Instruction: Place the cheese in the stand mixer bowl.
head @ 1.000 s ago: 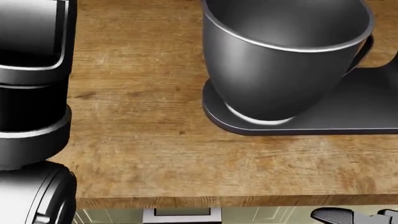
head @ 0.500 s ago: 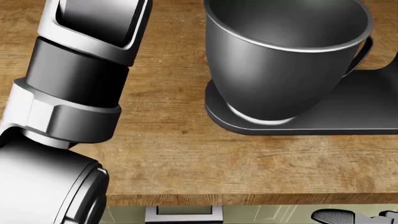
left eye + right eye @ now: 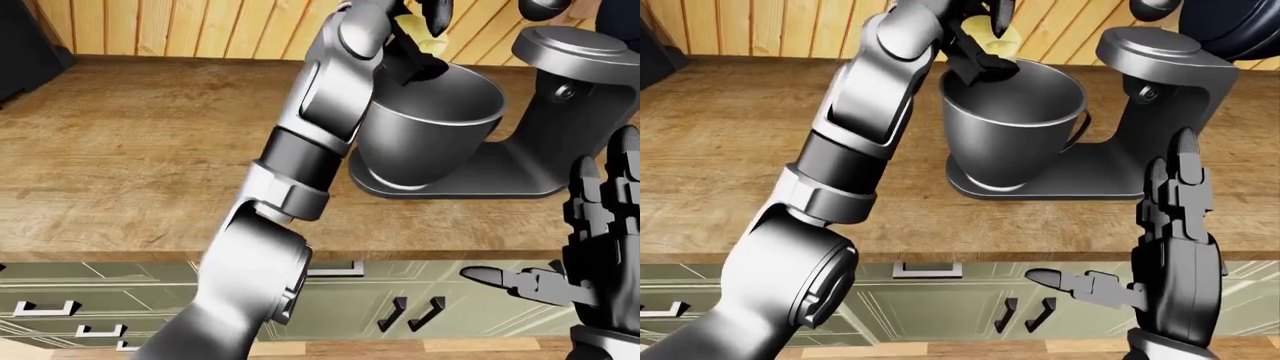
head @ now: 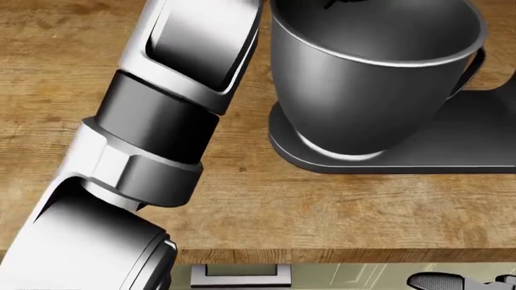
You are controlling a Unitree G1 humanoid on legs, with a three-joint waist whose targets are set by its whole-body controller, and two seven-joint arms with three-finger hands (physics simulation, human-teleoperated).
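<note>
My left hand (image 3: 985, 41) is shut on a pale yellow piece of cheese (image 3: 992, 35) and holds it over the left part of the rim of the steel mixer bowl (image 3: 1015, 127). The bowl sits on the dark stand mixer base (image 3: 1110, 180); the mixer head (image 3: 1200, 30) is tilted up at the top right. In the head view the left arm (image 4: 161, 121) crosses beside the bowl (image 4: 371, 78). My right hand (image 3: 1170, 255) is open and empty, fingers up, below the counter edge at the lower right.
The wooden counter (image 3: 130, 165) runs across all views, with a wood-panel wall (image 3: 150, 26) behind it. Pale green cabinet drawers with dark handles (image 3: 410, 311) are under the counter edge. A dark object (image 3: 25, 45) stands at the far left.
My left arm has swung up and to the right across the head view, from the left edge toward the bowl. The bowl and counter stayed put.
</note>
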